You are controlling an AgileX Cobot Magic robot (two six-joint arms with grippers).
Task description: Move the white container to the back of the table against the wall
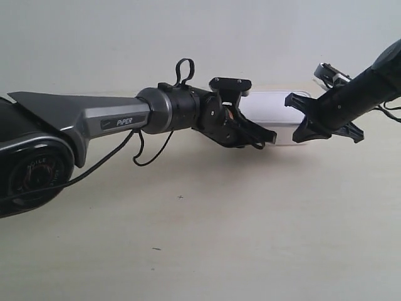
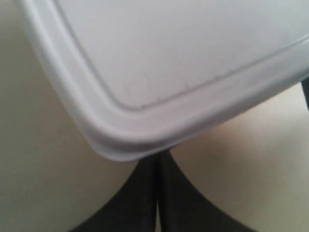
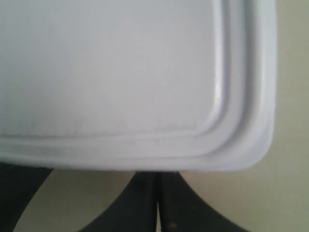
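The white container (image 1: 276,111) lies on the table (image 1: 219,238) far back, near the wall (image 1: 125,37). In the left wrist view one rounded corner of the white container (image 2: 169,72) fills the picture, and my left gripper (image 2: 158,159) is shut, its tips meeting the container's side under the lid rim. The right wrist view shows another corner of the white container (image 3: 120,77), with my right gripper (image 3: 158,176) also shut and its tips at the side. In the exterior view the gripper (image 1: 266,136) of the arm at the left and the gripper (image 1: 299,119) of the arm at the right both cover the container's front.
A dark shape (image 3: 19,193) beside the container in the right wrist view looks like the other gripper. A loose black cable (image 1: 147,150) hangs under the arm at the exterior view's left. Bare tabletop spreads toward the front.
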